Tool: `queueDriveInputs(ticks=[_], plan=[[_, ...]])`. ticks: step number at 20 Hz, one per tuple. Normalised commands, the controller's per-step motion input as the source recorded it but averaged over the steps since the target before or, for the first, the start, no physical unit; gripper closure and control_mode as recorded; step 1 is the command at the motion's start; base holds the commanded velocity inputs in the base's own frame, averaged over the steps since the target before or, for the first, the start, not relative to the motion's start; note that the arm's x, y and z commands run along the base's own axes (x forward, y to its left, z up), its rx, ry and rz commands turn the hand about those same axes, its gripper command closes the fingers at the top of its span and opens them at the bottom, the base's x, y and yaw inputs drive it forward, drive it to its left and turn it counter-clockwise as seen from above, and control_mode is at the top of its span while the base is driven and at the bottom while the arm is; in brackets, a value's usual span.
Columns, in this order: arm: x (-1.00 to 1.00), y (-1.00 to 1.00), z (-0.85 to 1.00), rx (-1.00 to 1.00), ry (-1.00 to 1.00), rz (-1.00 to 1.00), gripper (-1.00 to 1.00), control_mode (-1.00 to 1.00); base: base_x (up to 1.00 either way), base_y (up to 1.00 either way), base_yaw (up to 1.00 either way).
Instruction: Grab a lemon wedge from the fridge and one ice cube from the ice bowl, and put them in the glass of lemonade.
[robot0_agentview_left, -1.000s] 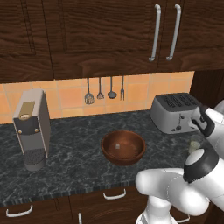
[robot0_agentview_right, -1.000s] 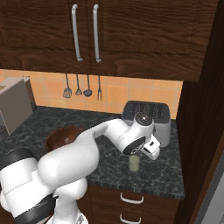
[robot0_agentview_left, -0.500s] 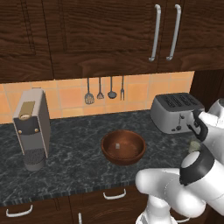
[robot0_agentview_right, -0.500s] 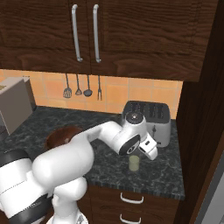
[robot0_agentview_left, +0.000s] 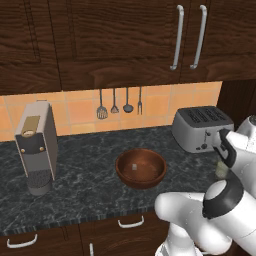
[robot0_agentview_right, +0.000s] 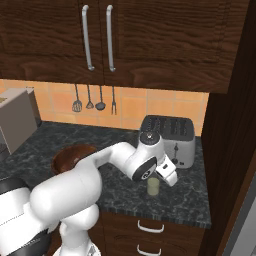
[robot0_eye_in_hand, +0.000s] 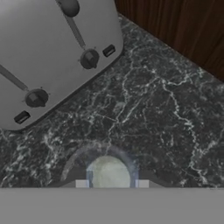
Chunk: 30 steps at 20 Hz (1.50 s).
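One glass of lemonade, one ice bowl

Dark wood cabinets up top with long silver handles, orange tiled backsplash below (utensils hanging there), and a black marbled counter over more drawers

Even, soft rendered light, bright orange wall tiles under dim dark cabinets, faint shadows on the desk, hand view slightly blurred
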Motion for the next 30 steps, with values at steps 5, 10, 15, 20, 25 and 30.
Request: queueDriveInputs(ticks=[5,10,15,20,25,30], plan=[[0.00,0.24,-0.10,0.00,0.00,-0.03,1.00,-1.00,0.00,0.00,0.00],[0.03,0.02,-0.09,0.00,0.00,-0.01,1.00,-1.00,0.00,0.00,0.00],[0.16,0.00,-0.01,0.00,0.01,0.00,1.00,-1.00,0.00,0.00,0.00],[0.00,0.00,0.00,0.00,0.00,0.00,-1.00,-1.00,0.00,0.00,0.00],[0.00,0.00,0.00,0.00,0.00,0.00,-1.00,-1.00,0.00,0.00,0.00],[-0.11,0.00,0.01,0.00,0.00,-0.02,-1.00,-1.00,0.00,0.00,0.00]])
